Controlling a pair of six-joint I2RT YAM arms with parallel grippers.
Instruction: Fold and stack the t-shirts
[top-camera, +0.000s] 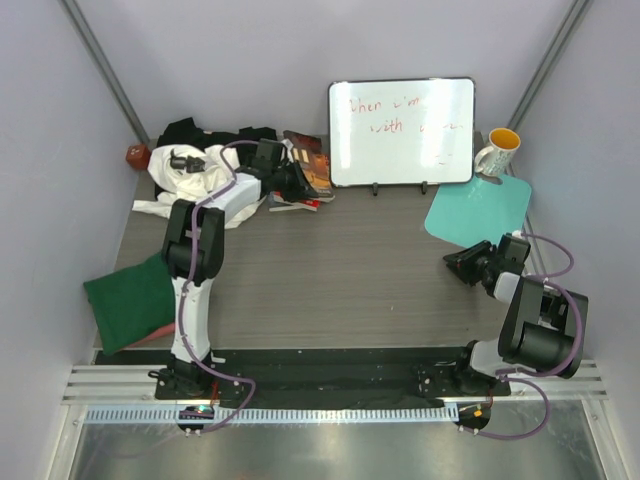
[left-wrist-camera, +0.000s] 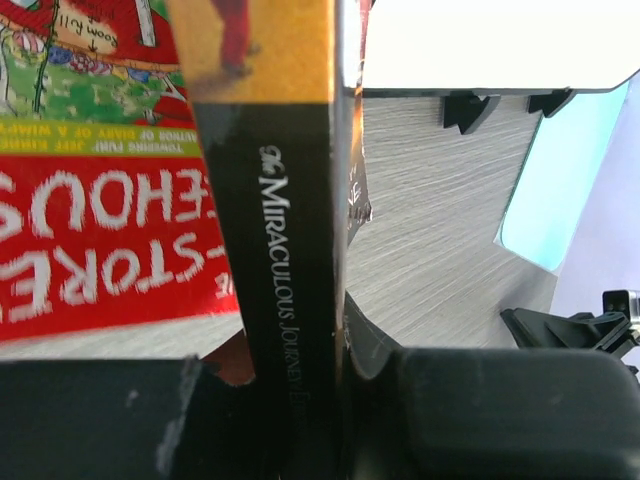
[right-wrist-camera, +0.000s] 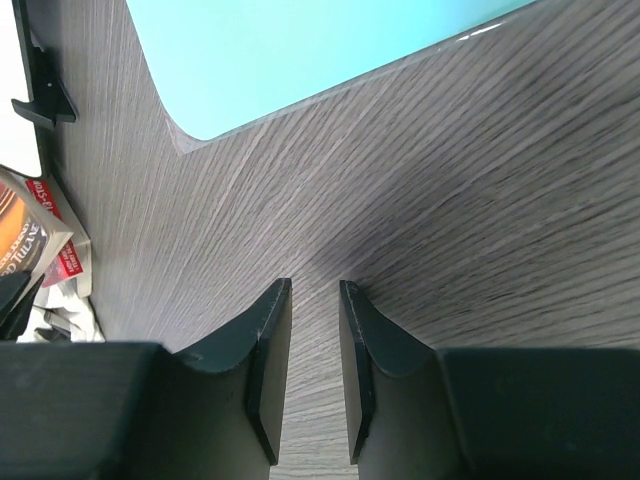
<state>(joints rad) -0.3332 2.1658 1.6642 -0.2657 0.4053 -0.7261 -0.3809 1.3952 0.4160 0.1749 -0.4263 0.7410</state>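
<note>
Black-spined book (left-wrist-camera: 288, 220) clamped in our left claw (left-wrist-camera: 290, 350).
Our right claw (right-wrist-camera: 314, 300) hangs slightly apart over desk (right-wrist-camera: 480, 200); white and black t-shirts (top-camera: 200, 185) heap upper left, green t-shirt (top-camera: 130, 300) at left edge.

A black-spined book (left-wrist-camera: 290, 250) sits between the tips of the left end effector (top-camera: 288, 178), with a red-covered book (left-wrist-camera: 100, 230) lying just to its left. Ahead of the right end effector (top-camera: 462, 265), a teal mat (top-camera: 478, 210) lies on the grey surface (top-camera: 350, 280). Beyond the mat, a yellow-lined mug (top-camera: 497, 152) stands beside a whiteboard (top-camera: 401, 130).
</note>
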